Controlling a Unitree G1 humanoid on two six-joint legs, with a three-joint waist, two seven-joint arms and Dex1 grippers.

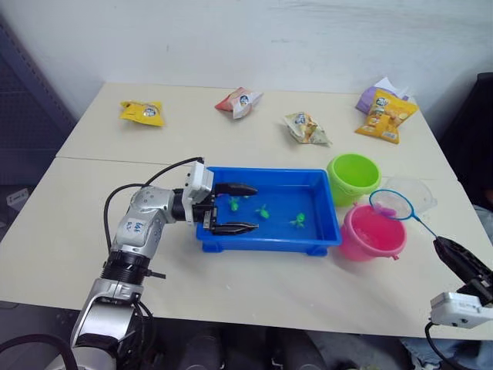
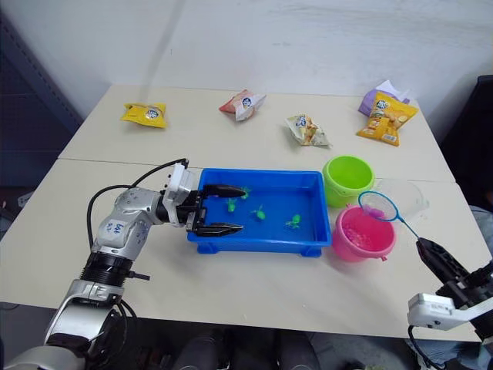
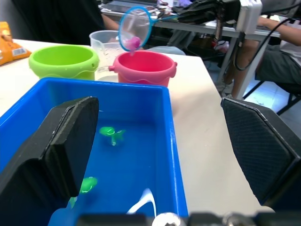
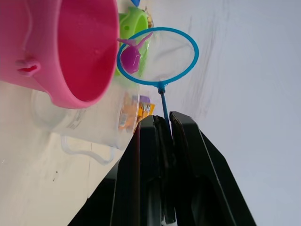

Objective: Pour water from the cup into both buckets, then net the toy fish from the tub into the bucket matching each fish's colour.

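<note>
Right claw [image 1: 454, 258] pinches the net [image 1: 393, 203], light and springy, by its thin handle; left claw [image 1: 235, 208] gapes.

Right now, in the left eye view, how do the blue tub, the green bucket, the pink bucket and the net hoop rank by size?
1. Blue tub, clearly largest.
2. Pink bucket and green bucket: the pink one looks somewhat larger.
3. Net hoop, smallest.
</note>
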